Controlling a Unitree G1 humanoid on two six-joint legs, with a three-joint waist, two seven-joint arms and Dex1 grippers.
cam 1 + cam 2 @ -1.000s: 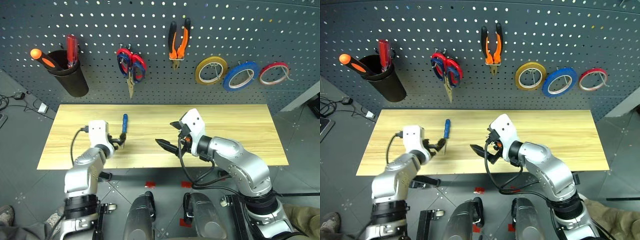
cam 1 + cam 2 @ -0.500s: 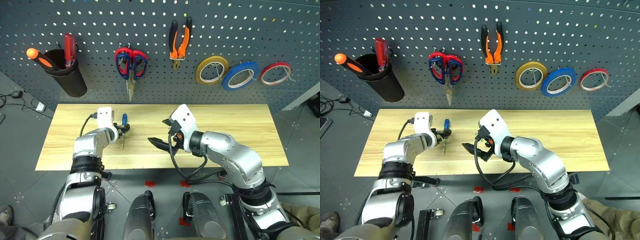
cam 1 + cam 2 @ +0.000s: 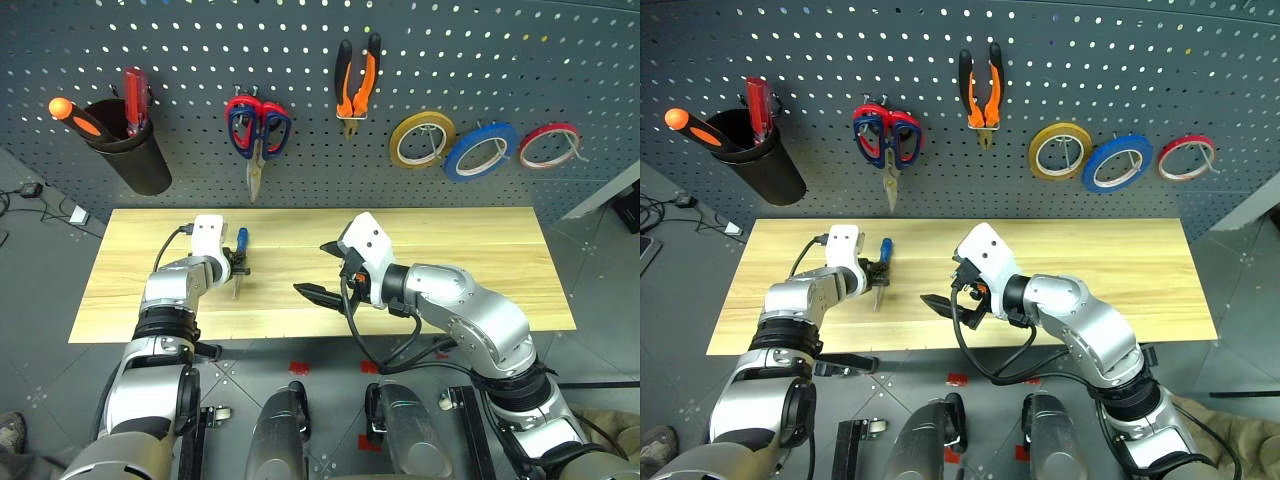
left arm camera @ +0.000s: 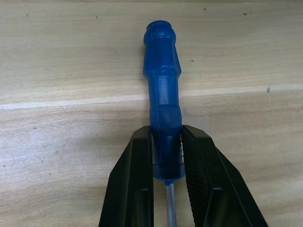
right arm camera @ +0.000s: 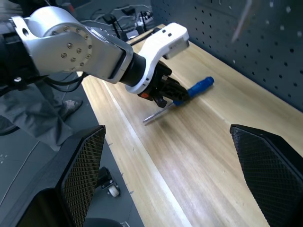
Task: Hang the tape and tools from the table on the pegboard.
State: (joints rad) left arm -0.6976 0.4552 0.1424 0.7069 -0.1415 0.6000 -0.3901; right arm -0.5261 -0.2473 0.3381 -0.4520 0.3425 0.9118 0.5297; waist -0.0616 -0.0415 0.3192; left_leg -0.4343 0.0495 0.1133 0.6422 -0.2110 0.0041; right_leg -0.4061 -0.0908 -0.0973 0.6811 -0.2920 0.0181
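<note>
Having reached forward, the left gripper (image 4: 166, 165) now clamps the screwdriver (image 4: 163, 113); right gripper (image 3: 318, 292) jaws gape wide.

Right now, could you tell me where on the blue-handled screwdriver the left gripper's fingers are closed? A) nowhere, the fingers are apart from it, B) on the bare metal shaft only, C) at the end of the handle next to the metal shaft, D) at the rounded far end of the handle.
C: in the left wrist view the left gripper pinches the screwdriver at the base of the handle, just above the metal shaft, on the table.
</note>
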